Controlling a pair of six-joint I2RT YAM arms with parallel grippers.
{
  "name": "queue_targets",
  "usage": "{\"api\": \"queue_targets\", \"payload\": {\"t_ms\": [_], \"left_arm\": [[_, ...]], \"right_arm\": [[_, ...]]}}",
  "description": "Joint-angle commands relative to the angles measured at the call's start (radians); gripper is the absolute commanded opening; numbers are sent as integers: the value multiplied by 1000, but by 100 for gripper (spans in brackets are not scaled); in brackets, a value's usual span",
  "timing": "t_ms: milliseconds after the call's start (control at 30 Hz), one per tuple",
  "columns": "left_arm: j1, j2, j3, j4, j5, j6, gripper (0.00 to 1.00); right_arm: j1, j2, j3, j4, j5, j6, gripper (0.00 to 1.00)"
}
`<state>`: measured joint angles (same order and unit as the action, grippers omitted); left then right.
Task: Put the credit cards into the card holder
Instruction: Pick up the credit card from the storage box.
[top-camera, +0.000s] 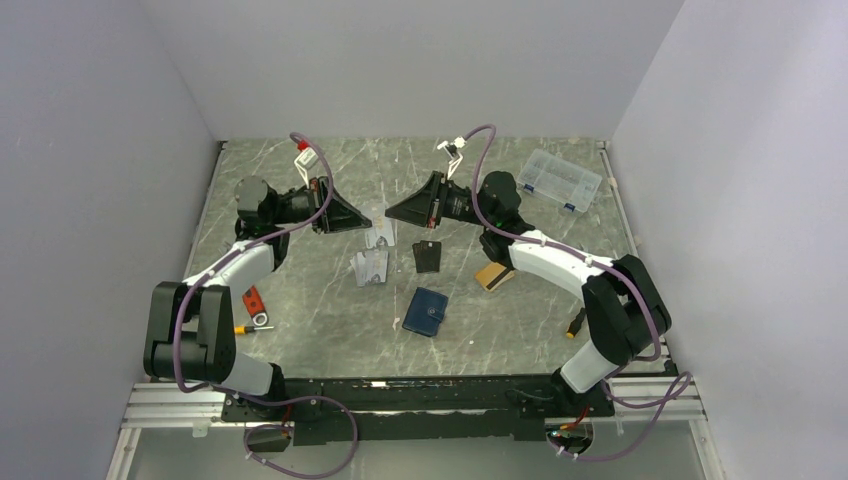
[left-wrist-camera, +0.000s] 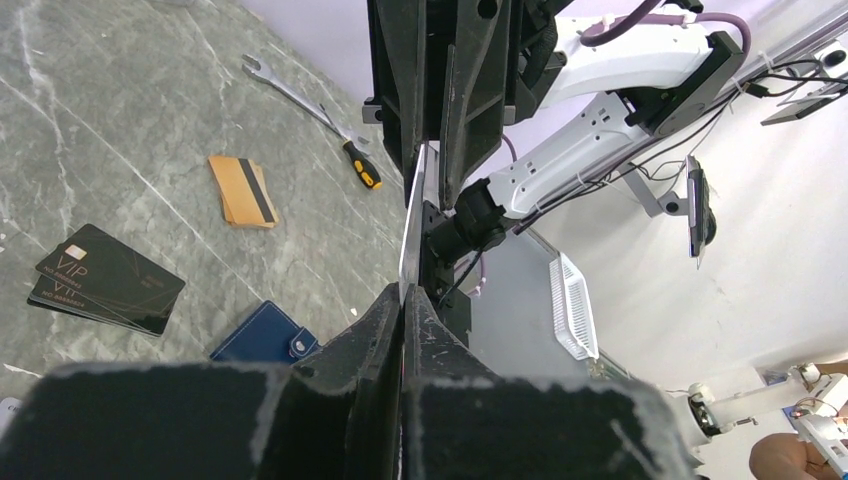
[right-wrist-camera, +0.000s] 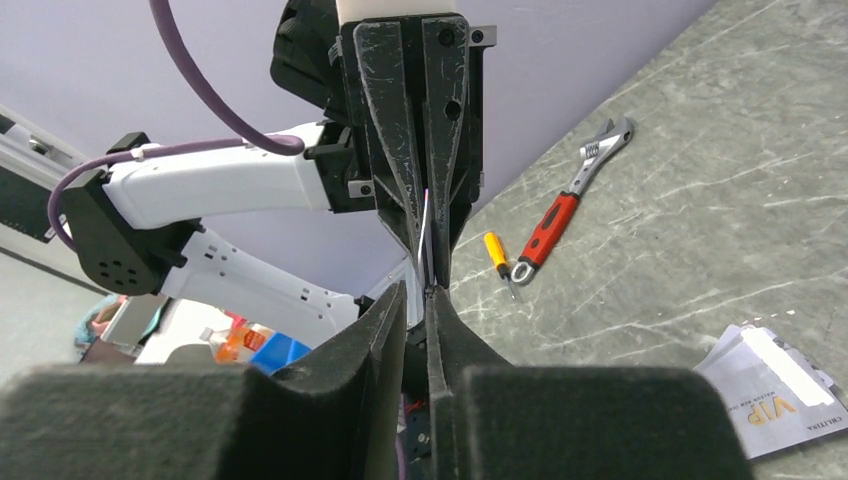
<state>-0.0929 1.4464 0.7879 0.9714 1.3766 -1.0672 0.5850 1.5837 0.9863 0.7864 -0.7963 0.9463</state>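
Note:
My left gripper is shut on a thin pale credit card, seen edge-on and held up in the air. My right gripper faces it tip to tip, jaws a narrow gap apart around the card's far end. A silver card lies on the table. Another pale card shows just below the fingertips; I cannot tell if it is the held one. The orange-gold striped card lies at the right. The navy card holder lies closed, tab snapped.
Black VIP cards lie between the grippers and the holder. A clear compartment box stands at the back right. A red wrench and yellow screwdriver lie at the left, another screwdriver at the right.

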Motion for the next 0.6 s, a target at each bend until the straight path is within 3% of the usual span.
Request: {"api": "queue_targets", "payload": {"t_ms": [0,133,300,367,567], "left_arm": [[2,-27,44,-9,3,30,7],[2,-27,43,3,-1,15,6],[5,-29,45,9,1,6,5],[5,-29,48,6,1,9,4],[5,-30,38,-4,-6,18,5]], "right_arm": [[11,-22,-5,33,-38,-13,17],[18,-21,-15,-3,-40,-31,25],[20,-23,-32,-1,-36,-30,25],[20,-29,-32,-5,-33,-36,23],[20,-23,3,-28,-28,-43,1]]}}
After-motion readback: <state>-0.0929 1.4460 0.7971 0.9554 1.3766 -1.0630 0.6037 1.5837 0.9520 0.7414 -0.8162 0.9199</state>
